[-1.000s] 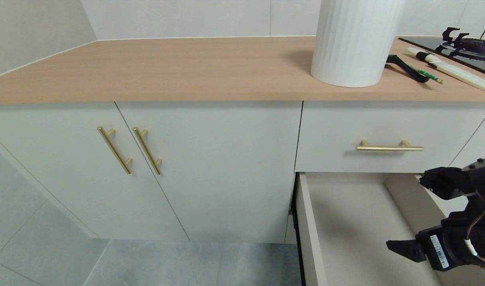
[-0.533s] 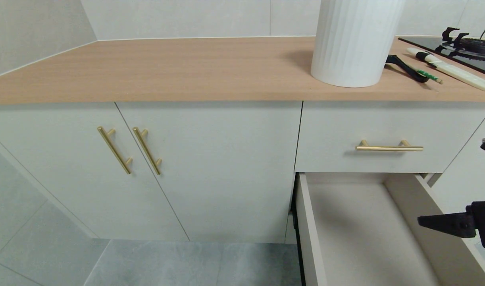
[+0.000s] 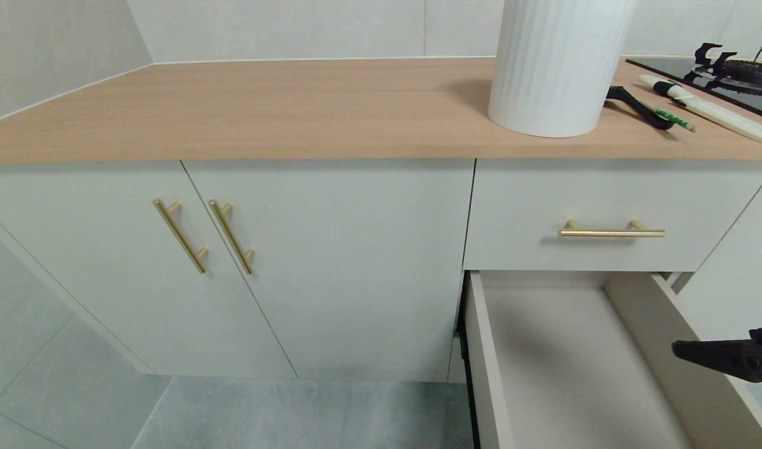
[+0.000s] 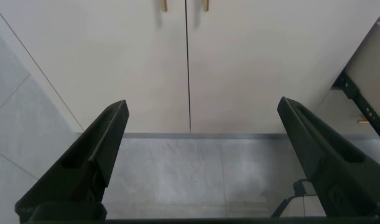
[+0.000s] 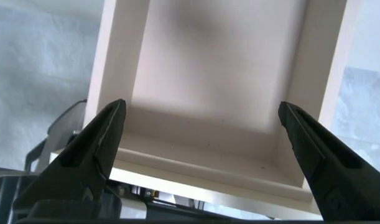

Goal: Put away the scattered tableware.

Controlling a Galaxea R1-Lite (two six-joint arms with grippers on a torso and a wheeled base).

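Observation:
On the wooden countertop point(image 3: 262, 112), right of a white ribbed container point(image 3: 555, 65), lie a black-handled utensil point(image 3: 640, 107), a thin green-banded stick point(image 3: 675, 118) and a cream knife-like utensil point(image 3: 708, 110). Below them the lower drawer point(image 3: 562, 362) stands pulled out, nothing inside. My right gripper point(image 5: 200, 109) hangs open over that drawer; one of its fingers point(image 3: 721, 357) shows at the drawer's right side. My left gripper point(image 4: 202, 104) is open and holds nothing, low over the floor in front of the cupboard doors point(image 4: 188, 62).
A closed upper drawer with a gold handle point(image 3: 612, 232) sits above the open one. Two cupboard doors with gold handles point(image 3: 203, 236) stand to the left. A black gas hob point(image 3: 739, 72) lies at the counter's back right. Grey tiled floor point(image 3: 262, 415) lies below.
My right gripper has moved up; only one finger still reaches into the head view. Nothing on the counter has moved.

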